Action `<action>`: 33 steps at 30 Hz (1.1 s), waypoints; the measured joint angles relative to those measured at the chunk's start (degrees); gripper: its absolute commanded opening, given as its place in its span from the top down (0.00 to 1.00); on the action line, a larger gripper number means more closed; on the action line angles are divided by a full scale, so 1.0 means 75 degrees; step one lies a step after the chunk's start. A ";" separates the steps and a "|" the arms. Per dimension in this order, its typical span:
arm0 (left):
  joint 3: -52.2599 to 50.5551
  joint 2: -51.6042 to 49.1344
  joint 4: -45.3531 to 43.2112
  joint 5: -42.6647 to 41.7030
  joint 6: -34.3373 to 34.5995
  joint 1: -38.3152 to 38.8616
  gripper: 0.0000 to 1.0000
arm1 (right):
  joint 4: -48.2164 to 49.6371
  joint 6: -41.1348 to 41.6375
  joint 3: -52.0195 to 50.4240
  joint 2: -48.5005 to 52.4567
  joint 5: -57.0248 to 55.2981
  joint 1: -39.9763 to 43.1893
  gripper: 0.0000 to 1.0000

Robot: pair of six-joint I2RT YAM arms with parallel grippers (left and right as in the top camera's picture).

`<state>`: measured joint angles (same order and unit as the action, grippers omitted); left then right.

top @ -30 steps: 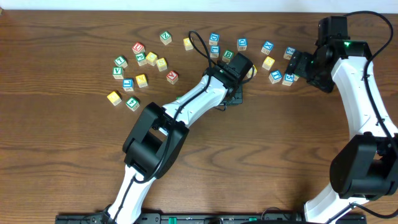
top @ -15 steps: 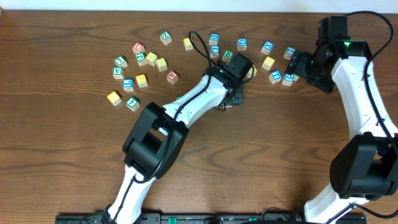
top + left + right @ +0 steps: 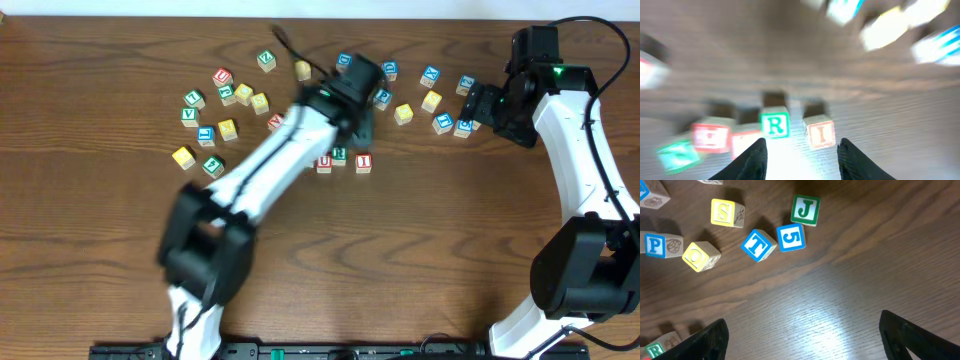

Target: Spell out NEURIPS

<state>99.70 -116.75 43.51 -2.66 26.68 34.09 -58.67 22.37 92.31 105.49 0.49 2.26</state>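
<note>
Tabletop (image 3: 440, 260) dark grained wood; R cube (image 3: 340, 154) beside I cube (image 3: 363, 161).

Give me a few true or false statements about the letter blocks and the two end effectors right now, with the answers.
1. The green R cube stands next to the red I cube. True.
2. The left end effector grips a cube. False: its jaws stand apart, empty.
3. The blue 5 cube lies beside the blue T cube. True.
4. The J cube has a red letter. False: it is green.
5. The right end effector is shut. False: it is open.
</note>
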 measured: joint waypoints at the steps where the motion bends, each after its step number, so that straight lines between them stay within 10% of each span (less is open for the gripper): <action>1: 0.0009 0.0356 0.0020 -0.0003 -0.0117 -0.0125 0.55 | 0.0006 -0.0015 0.0000 0.0000 0.0003 -0.0009 0.08; 10: 0.0315 0.2562 0.0356 -0.0006 -0.0775 -0.1174 0.55 | 0.0356 -0.0251 0.0015 0.0000 0.0303 -0.0268 0.11; 33: 0.0312 0.2667 0.2046 0.0504 -0.0970 -0.4045 0.54 | 0.1527 0.0813 0.2500 0.2264 0.0542 -0.2049 0.31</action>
<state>102.04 -96.75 58.85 1.13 19.40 3.75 -47.22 28.47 111.07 122.48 4.56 -13.10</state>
